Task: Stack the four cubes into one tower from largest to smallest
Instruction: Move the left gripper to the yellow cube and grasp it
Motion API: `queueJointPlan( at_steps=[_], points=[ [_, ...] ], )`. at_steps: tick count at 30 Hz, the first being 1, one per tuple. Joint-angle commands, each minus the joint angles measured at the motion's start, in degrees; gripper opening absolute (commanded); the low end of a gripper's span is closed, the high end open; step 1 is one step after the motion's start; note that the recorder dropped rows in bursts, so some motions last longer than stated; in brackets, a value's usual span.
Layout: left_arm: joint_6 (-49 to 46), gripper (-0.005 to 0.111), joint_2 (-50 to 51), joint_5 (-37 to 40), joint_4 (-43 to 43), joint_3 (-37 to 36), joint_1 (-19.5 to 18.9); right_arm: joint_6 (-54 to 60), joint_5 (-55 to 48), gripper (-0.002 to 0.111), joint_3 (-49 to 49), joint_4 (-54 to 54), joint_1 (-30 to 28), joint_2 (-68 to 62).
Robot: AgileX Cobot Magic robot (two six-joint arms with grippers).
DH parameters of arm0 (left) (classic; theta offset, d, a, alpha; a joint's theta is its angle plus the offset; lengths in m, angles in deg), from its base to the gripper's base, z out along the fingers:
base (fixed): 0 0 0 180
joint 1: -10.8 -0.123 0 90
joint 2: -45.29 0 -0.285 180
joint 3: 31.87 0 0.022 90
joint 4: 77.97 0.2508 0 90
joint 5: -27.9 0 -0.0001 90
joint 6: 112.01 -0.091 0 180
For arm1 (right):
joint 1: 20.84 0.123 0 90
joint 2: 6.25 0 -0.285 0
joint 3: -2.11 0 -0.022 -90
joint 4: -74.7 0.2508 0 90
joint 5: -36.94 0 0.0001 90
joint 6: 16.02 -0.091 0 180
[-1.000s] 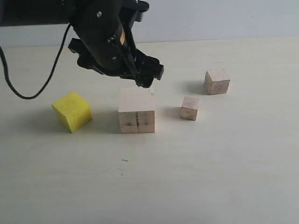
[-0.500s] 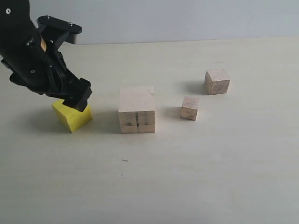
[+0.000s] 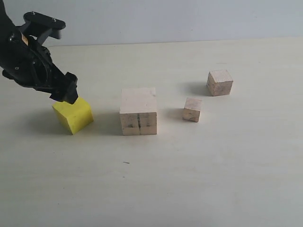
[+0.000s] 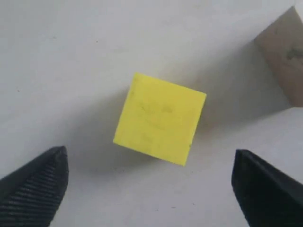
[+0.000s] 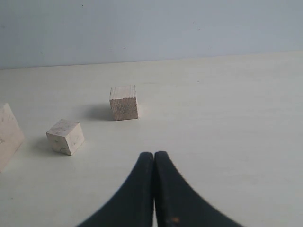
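The yellow cube (image 3: pixel 73 114) (image 4: pixel 160 118) lies on the table, left of the large wood cube (image 3: pixel 138 111) with the dark crack line, whose corner shows in the left wrist view (image 4: pixel 284 54). My left gripper (image 3: pixel 64 92) (image 4: pixel 149 179) hangs open just above the yellow cube's far left side, jaws wide apart, nothing between them. The small wood cube (image 3: pixel 192 109) (image 5: pixel 66 136) and the medium wood cube (image 3: pixel 220 82) (image 5: pixel 124 102) stand apart on the right. My right gripper (image 5: pixel 154 158) is shut and empty; it does not appear in the exterior view.
All four cubes stand singly on the pale table (image 3: pixel 189 179). A grey wall (image 3: pixel 189 19) backs the far edge. The left arm's black body (image 3: pixel 23 56) hangs over the far left of the table.
My left gripper has swung from above the large wood cube leftward to the yellow cube, then shifted a little further left and up. No cube has moved.
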Motion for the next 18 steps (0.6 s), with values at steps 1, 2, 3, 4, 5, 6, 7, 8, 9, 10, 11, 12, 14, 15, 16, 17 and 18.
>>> queueJointPlan(
  at_steps=[1, 2, 3, 4, 5, 6, 7, 8, 9, 10, 11, 12, 14, 15, 16, 17, 18],
  points=[
    [-6.1, 0.089, 4.4, -1.2, -5.7, 0.9, -1.3, 0.0, 0.5, 0.000, -0.3, 0.0, -0.2, 0.3],
    [-6.3, 0.089, 5.3, -1.2, -6.1, 1.3, -1.3, 0.0, 0.5, 0.000, -0.3, 0.0, -0.2, 0.3],
    [-6.7, 0.089, 6.3, -1.2, -6.5, 1.7, -1.3, 0.0, 0.5, 0.000, -0.3, 0.0, -0.2, 0.3],
    [-6.7, 0.089, 7.1, -1.2, -6.6, 2.1, -1.3, 0.0, 0.5, 0.000, -0.3, 0.0, -0.2, 0.3],
    [-6.8, 0.089, 7.7, -1.3, -6.6, 2.4, -1.3, 0.0, 0.5, 0.000, -0.3, 0.0, -0.2, 0.3],
    [-6.8, 0.089, 8.2, -1.7, -6.6, 2.6, -1.3, 0.0, 0.5, 0.000, -0.3, 0.0, -0.2, 0.3],
    [-6.9, 0.089, 8.7, -2.3, -6.6, 2.7, -1.3, 0.0, 0.5, 0.000, -0.3, 0.0, -0.2, 0.3],
    [-7.1, 0.089, 9.0, -2.6, -6.6, 2.8, -1.3, 0.0, 0.5, 0.000, -0.3, 0.0, -0.2, 0.3],
    [-7.2, 0.089, 9.4, -2.9, -6.6, 2.8, -1.3, 0.0, 0.5, 0.000, -0.3, 0.0, -0.2, 0.3],
    [-7.5, 0.089, 9.7, -3.4, -6.6, 2.8, -1.3, 0.0, 0.5, 0.000, -0.3, 0.0, -0.2, 0.3],
    [-8.3, 0.089, 10.1, -3.8, -6.6, 2.8, -1.3, 0.0, 0.5, 0.000, -0.3, 0.0, -0.2, 0.3],
    [-8.5, 0.089, 10.2, -3.9, -6.6, 2.8, -1.3, 0.0, 0.5, 0.000, -0.3, 0.0, -0.2, 0.3],
    [-8.8, 0.089, 10.9, -4.7, -6.6, 2.8, -1.3, 0.0, 0.5, 0.000, -0.3, 0.0, -0.2, 0.3],
    [-9.0, 0.089, 11.2, -5.1, -6.6, 2.8, -1.3, 0.0, 0.5, 0.000, -0.3, 0.0, -0.2, 0.3],
    [-9.9, 0.089, 11.4, -5.2, -6.6, 2.8, -1.3, 0.0, 0.5, 0.000, -0.3, 0.0, -0.2, 0.3],
    [-10.7, 0.089, 11.7, -5.4, -6.6, 2.8, -1.3, 0.0, 0.5, 0.000, -0.3, 0.0, -0.2, 0.3],
    [-11.2, 0.089, 11.8, -5.5, -6.6, 2.8, -1.3, 0.0, 0.5, 0.000, -0.3, 0.0, -0.2, 0.3]
  ],
)
